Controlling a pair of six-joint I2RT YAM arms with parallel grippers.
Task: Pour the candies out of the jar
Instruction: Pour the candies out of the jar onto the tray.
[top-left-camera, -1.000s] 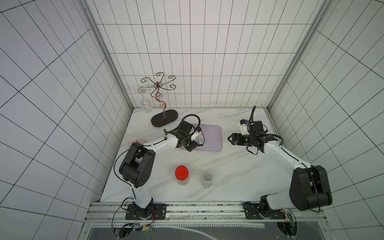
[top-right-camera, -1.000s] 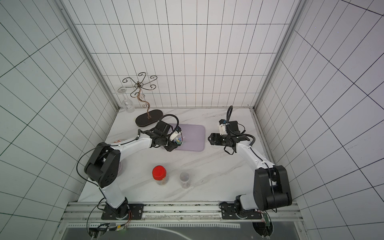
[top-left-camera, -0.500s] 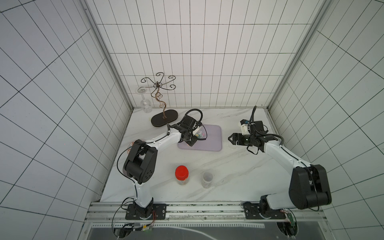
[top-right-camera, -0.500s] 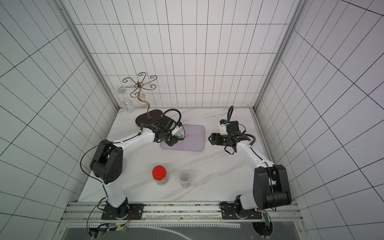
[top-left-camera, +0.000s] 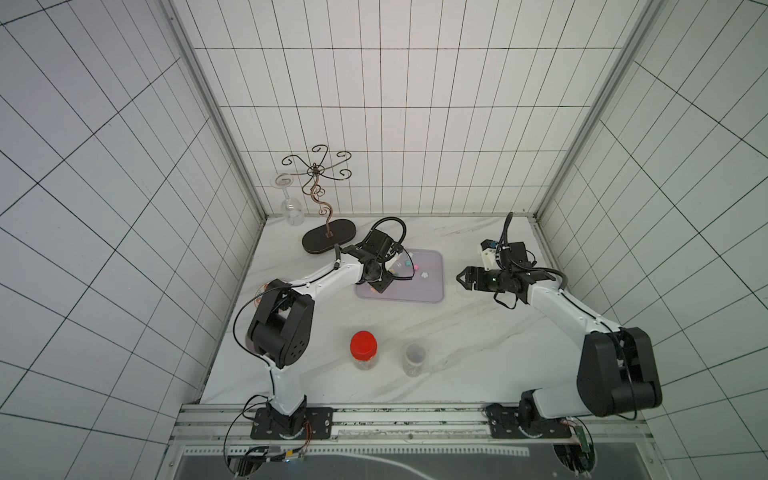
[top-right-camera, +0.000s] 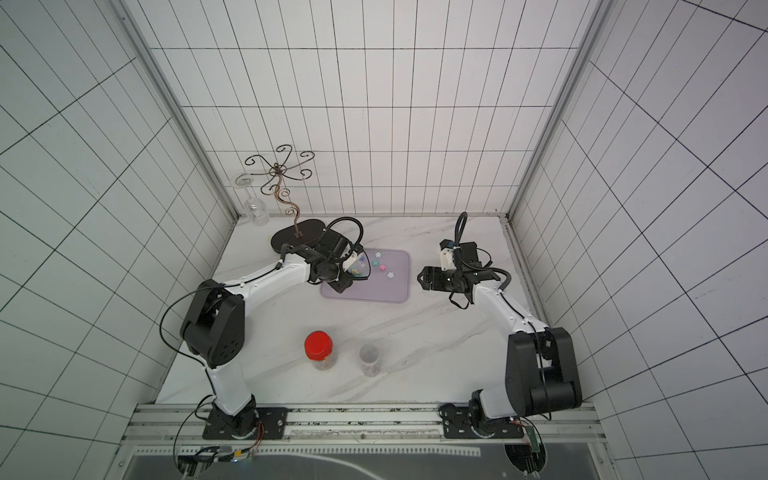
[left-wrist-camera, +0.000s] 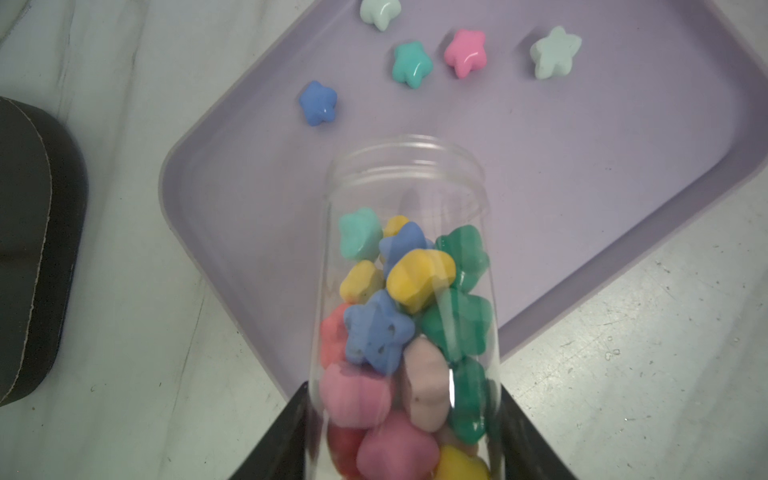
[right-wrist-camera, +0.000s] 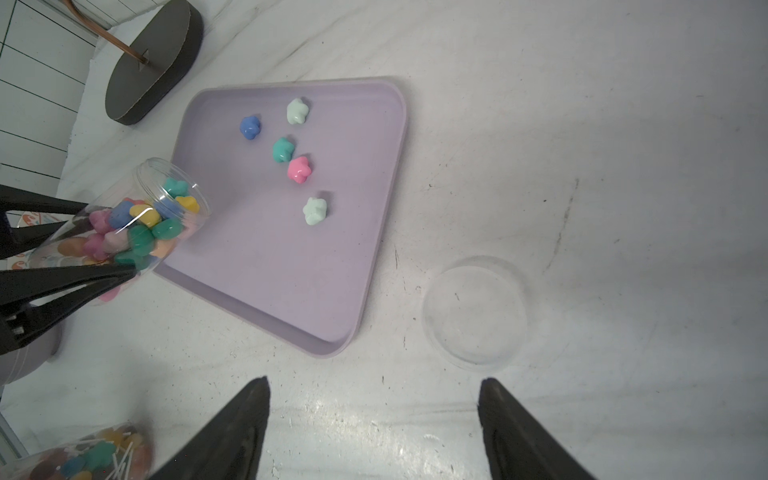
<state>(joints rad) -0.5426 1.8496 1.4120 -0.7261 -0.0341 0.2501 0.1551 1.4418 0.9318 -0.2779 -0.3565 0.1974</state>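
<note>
left jaws pinching the jar (left-wrist-camera: 405, 174), tipped mouth-first over the tray (left-wrist-camera: 582, 208) corner. most candies (left-wrist-camera: 399, 311) inside it, five stars (left-wrist-camera: 465, 52) loose on the tray. right jaws spread, empty, above the table (right-wrist-camera: 582, 124).

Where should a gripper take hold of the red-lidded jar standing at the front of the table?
Grip the red-lidded jar around its clear body, just below the lid, with the jaws level. Come in probably from the front or the robot's left. The jar stands upright with a round wall, and the small clear jar stands apart on its other side.
</note>
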